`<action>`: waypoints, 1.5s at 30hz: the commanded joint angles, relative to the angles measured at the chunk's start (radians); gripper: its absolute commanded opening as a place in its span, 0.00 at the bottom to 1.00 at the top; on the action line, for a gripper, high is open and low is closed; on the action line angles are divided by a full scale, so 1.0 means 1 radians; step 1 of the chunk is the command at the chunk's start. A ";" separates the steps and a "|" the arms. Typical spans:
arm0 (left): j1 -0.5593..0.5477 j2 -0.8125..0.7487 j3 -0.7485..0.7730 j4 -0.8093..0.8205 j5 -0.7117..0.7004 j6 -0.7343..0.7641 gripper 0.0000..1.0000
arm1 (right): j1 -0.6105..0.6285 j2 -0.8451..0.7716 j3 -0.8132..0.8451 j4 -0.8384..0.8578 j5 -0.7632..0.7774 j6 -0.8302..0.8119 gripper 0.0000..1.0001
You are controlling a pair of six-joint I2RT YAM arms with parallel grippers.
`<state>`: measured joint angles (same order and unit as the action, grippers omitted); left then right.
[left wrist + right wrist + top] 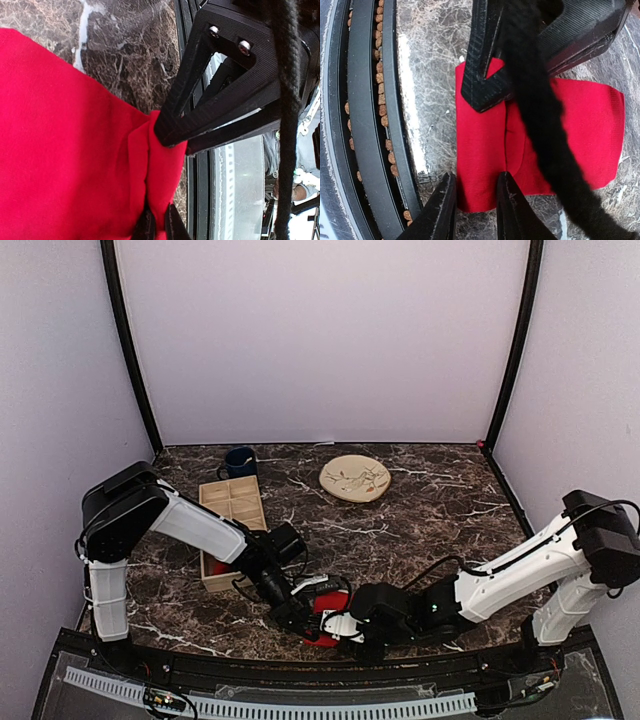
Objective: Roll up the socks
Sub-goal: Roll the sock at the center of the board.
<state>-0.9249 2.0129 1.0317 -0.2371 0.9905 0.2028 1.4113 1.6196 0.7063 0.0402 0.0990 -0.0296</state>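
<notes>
Just beside table edge [414, 131], socks [485, 145]

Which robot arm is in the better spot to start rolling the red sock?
Probably the left. The left gripper is pinched shut on a fold of the sock, so it could turn the fabric over. The right gripper is still closing on a fold at the sock's edge.

Left tool [157, 226] and right tool [475, 207] crowd each other over socks [485, 150] at near edge. Surface [420, 520] centre-right open for passing; wooden tray [232, 505], blue mug [240, 461], plate [355, 478] obstruct back-left and back-centre.
</notes>
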 commanded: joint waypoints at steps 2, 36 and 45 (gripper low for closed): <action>0.003 0.032 -0.001 -0.068 -0.052 0.023 0.08 | 0.018 0.014 0.024 -0.012 0.014 -0.010 0.23; 0.030 -0.166 -0.131 0.108 -0.159 -0.105 0.36 | -0.081 0.053 -0.018 0.004 -0.148 0.108 0.00; 0.042 -0.211 -0.166 0.118 -0.156 -0.116 0.36 | -0.112 0.069 -0.025 0.009 -0.186 0.136 0.00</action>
<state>-0.8955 1.8542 0.8959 -0.1226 0.8604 0.0967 1.3182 1.6569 0.7105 0.0929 -0.0605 0.0807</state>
